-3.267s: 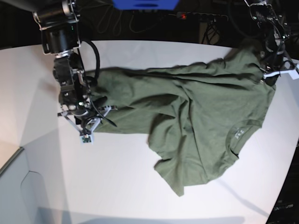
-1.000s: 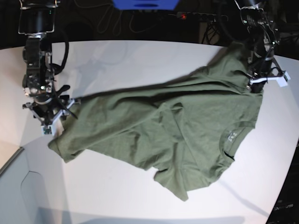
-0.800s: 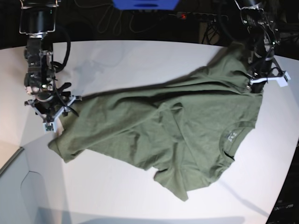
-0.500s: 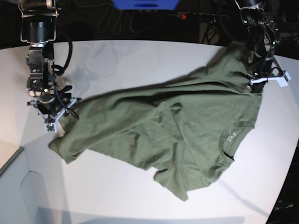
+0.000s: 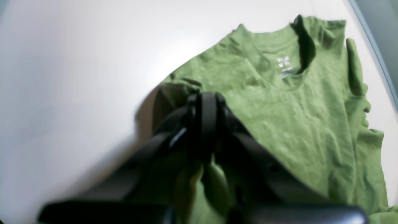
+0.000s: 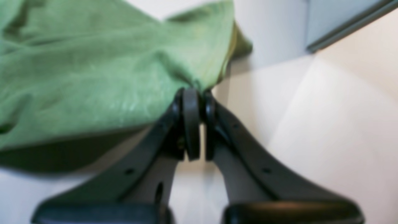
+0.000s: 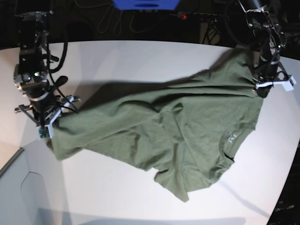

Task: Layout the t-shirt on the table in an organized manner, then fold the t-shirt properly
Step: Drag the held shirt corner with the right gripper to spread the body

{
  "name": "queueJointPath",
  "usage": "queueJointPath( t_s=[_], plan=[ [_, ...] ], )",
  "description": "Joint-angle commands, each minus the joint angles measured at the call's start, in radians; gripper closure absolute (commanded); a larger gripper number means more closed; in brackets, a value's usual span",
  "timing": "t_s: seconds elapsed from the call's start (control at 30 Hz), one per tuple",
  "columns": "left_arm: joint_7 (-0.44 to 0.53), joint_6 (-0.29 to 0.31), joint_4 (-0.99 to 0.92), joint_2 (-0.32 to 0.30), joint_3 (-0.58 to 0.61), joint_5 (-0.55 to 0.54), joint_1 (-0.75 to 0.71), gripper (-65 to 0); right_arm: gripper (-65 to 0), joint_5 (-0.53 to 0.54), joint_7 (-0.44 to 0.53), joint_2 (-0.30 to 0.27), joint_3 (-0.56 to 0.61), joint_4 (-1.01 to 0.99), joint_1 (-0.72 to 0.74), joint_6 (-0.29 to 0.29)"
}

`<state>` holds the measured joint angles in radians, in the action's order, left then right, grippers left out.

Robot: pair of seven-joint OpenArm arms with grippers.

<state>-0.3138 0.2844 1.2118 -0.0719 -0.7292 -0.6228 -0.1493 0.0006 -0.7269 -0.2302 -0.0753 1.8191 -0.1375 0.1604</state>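
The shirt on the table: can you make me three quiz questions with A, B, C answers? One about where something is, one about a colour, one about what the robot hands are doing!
1. Where is the t-shirt's neck label in the base view?
A. right part
B. far left
C. off the table

2. What colour is the t-shirt?
A. red
B. olive green
C. blue

3. What is the right gripper doing?
A. open above bare table
B. shut on the t-shirt
C. holding a cup

Answers: 1 A, the label sits by the collar on the right. 2 B, the cloth is green in every view. 3 B, its jaws pinch the cloth edge; the left gripper grips cloth too.
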Motion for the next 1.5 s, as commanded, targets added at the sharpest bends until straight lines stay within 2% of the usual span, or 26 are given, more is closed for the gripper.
queueJointPath(
  t_s=[0.0, 0.1, 0.17, 0.37, 0.5, 0.6, 0.77, 0.97, 1.07, 1.23, 1.47],
  plan=[
    [0.017, 0.011, 0.018, -0.013, -0.002, -0.01, 0.007, 0.0, 0.0, 0.002, 0.022, -0.01, -0.002, 0.052, 0.016, -0.003],
    [0.017, 0.011, 0.018, -0.013, -0.002, -0.01, 0.007, 0.0, 0.0, 0.002, -0.018, -0.01, 0.042, 0.075, 0.078, -0.003],
    [0.017, 0.011, 0.018, -0.013, -0.002, -0.01, 0.007, 0.0, 0.0, 0.0, -0.035, -0.01, 0.09, 0.023, 0.158, -0.003],
    [0.017, 0.011, 0.018, -0.013, -0.002, -0.007, 0.007, 0.0, 0.0, 0.0, -0.04, 0.005, 0.263, -0.374, 0.464, -0.003],
    [0.017, 0.011, 0.018, -0.013, -0.002, -0.002, 0.004, 0.0, -0.2, 0.0, -0.038, 0.056, 0.332, -0.638, 0.635, -0.003],
    [0.017, 0.011, 0.018, -0.013, -0.002, -0.001, 0.003, 0.0, -8.1, 0.0, -0.038, 0.087, 0.352, -0.763, 0.715, -0.003],
    [0.017, 0.011, 0.018, -0.013, -0.002, -0.001, 0.003, 0.0, -25.0, 0.0, -0.038, 0.079, 0.343, -0.698, 0.704, -0.003],
    [0.017, 0.011, 0.018, -0.015, -0.002, -0.001, 0.007, 0.0, -38.1, 0.0, -0.038, 0.005, 0.338, -0.56, 0.599, -0.006],
    [0.017, 0.011, 0.018, -0.015, 0.0, -0.001, 0.007, 0.0, -39.8, 0.0, -0.027, -0.004, 0.245, -0.568, 0.565, -0.006],
    [0.017, 0.011, 0.016, -0.015, 0.0, -0.001, 0.007, 0.0, -39.7, 0.0, 0.096, -0.004, 0.082, -0.692, 0.525, -0.005],
    [0.017, 0.011, 0.015, -0.015, 0.0, -0.001, 0.004, 0.0, -39.6, 0.002, 0.178, -0.001, 0.048, -0.796, 0.473, -0.005]
  ],
)
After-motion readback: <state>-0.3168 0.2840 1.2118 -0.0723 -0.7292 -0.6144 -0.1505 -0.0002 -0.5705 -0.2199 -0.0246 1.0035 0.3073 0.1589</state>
